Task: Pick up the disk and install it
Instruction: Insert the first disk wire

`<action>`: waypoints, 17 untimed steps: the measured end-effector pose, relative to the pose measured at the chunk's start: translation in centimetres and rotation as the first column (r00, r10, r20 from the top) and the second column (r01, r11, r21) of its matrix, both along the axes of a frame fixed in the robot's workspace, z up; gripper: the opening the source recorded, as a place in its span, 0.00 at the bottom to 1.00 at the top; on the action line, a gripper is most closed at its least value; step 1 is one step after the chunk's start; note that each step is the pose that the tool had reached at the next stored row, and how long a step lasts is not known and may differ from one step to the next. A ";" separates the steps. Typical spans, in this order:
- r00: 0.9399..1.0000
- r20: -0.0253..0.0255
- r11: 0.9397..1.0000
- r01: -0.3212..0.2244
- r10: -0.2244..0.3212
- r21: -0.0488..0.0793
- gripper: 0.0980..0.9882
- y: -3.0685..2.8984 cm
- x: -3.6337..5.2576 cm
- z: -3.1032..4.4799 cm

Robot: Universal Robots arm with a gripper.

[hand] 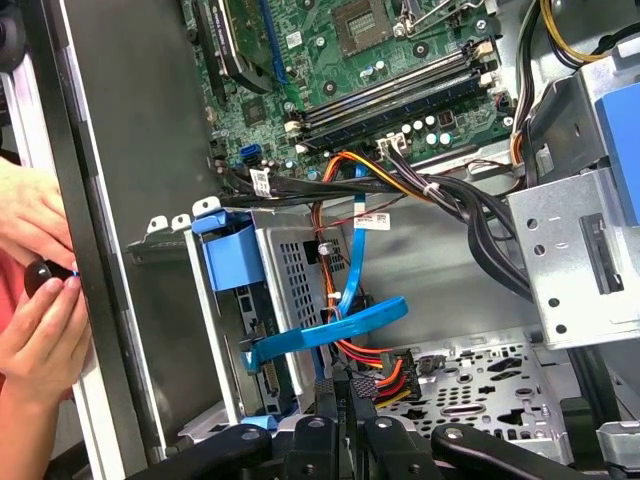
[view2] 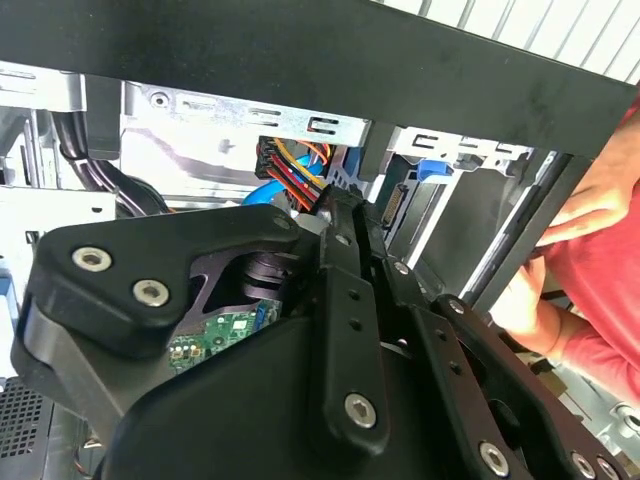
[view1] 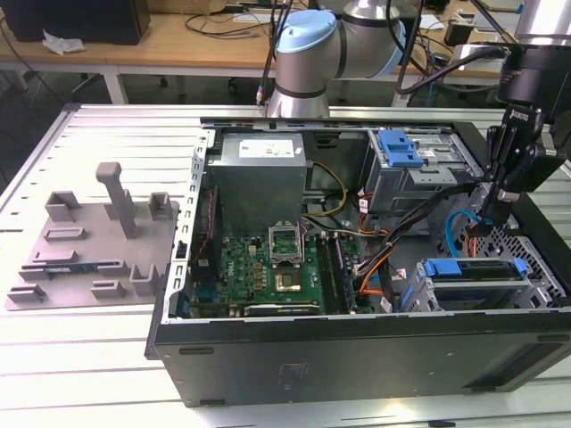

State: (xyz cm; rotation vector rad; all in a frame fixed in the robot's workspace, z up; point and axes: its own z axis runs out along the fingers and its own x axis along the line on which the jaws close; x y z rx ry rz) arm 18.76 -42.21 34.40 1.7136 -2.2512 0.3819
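Observation:
The disk (view1: 468, 267) sits slotted in the lower drive cage at the exterior view's right of the open computer case (view1: 357, 348); its bright blue carrier frame shows along the cage top. In the first wrist view the disk's blue frame end (hand: 232, 262) stands in the cage beside a perforated metal wall. My gripper (view1: 489, 214) hangs inside the case just behind that cage. Its thin fingers are together, tips (hand: 347, 385) down at the orange and black cable connectors, under a looping blue cable (hand: 330, 325). In the second wrist view the gripper (view2: 340, 205) points at the same cable bundle.
An upper drive cage with a ridged blue latch (view1: 399, 147) stands behind. The motherboard (view1: 268, 267) and power supply (view1: 260, 174) fill the case's other half. A grey fixture plate (view1: 89, 241) lies outside it. A person's hands (hand: 35, 290) are beyond the case edge.

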 end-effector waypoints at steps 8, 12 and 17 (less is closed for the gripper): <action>1.000 0.003 1.000 -0.001 0.001 0.012 0.07 -0.64 -0.15 0.16; 1.000 0.006 1.000 -0.002 0.002 0.021 0.07 -1.36 -0.42 0.49; 1.000 0.009 0.998 -0.010 0.010 0.054 0.07 -1.97 -0.51 0.60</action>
